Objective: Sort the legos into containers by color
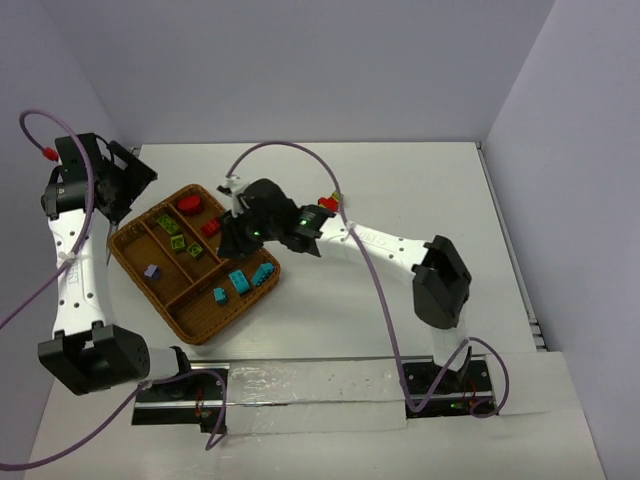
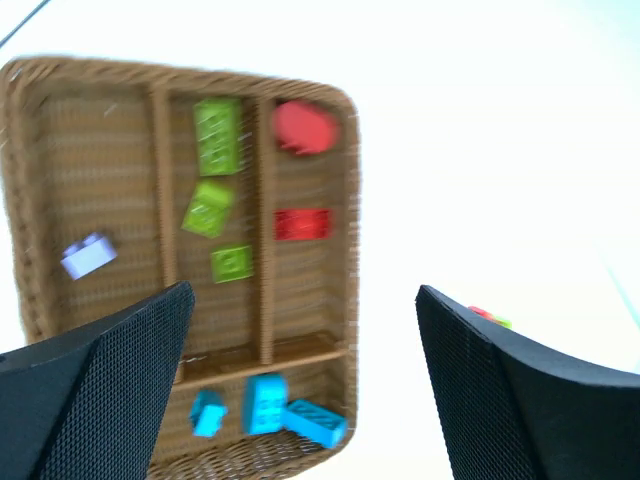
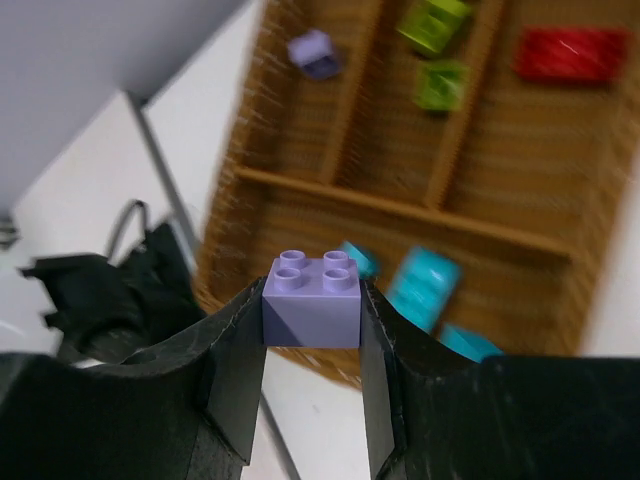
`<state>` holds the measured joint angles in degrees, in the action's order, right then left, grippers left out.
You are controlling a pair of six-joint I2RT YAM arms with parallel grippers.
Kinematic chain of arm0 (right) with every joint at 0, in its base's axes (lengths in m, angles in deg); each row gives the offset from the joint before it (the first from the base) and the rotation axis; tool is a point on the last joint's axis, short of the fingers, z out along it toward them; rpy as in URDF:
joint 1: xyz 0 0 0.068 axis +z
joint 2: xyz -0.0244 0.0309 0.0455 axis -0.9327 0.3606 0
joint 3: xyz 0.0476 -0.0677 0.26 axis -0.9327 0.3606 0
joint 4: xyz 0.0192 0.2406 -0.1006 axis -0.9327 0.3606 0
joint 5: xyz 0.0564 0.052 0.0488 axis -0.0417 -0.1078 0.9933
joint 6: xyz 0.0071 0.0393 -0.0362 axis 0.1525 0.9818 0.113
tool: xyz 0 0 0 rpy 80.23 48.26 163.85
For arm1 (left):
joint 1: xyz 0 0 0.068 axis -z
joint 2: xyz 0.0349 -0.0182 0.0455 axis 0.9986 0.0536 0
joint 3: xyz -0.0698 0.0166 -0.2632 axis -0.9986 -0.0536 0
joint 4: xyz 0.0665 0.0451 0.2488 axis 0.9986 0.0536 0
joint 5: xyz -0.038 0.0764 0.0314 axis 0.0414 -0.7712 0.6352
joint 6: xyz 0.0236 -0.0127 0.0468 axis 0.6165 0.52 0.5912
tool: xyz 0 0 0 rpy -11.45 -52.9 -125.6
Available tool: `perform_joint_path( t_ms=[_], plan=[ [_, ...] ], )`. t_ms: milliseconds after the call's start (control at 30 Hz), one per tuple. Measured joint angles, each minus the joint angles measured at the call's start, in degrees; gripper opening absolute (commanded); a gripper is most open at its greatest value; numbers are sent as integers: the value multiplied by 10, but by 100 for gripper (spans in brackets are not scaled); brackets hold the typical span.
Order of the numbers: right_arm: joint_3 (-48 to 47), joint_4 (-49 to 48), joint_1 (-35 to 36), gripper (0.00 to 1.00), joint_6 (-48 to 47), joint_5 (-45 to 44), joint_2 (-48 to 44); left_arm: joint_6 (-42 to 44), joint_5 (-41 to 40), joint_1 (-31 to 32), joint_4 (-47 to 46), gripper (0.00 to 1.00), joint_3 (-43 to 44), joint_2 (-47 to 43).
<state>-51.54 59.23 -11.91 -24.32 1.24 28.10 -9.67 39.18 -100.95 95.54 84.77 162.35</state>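
Note:
The brown wicker tray (image 1: 196,336) holds sorted legos. Its compartments contain a purple brick (image 2: 88,255), three green bricks (image 2: 218,135), two red pieces (image 2: 302,223) and three teal bricks (image 2: 265,402). My right gripper (image 3: 312,296) is shut on a purple two-by-two brick (image 3: 312,318), studs up. It hovers over the tray's right side, near the teal compartment (image 1: 240,281). My left gripper (image 2: 305,292) is open and holds nothing. It hangs high above the tray, by its far left corner (image 1: 125,190).
A small red and green stack (image 2: 487,317) lies on the white table right of the tray, beside the right arm (image 1: 330,202). Grey walls close in the table at the back and on both sides. Purple cables loop over both arms.

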Motion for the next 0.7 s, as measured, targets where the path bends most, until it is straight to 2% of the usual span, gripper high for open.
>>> perform_joint_path(
  t_ms=[267, 400, 533, 700],
  plan=[
    [-193, 38, 39, 5, 11, 38, 153, 1, 36, 32, 8, 99, 63, -47],
    [-349, 71, 44, 7, 21, 43, 270, 4, 53, 36, 14, 99, 72, -57],
    [-382, 78, 48, 8, 41, 44, 318, 6, 61, 36, 23, 99, 72, -67],
    [-383, 75, 53, 9, 67, 46, 334, 10, 65, 36, 26, 99, 64, -77]
  ],
)
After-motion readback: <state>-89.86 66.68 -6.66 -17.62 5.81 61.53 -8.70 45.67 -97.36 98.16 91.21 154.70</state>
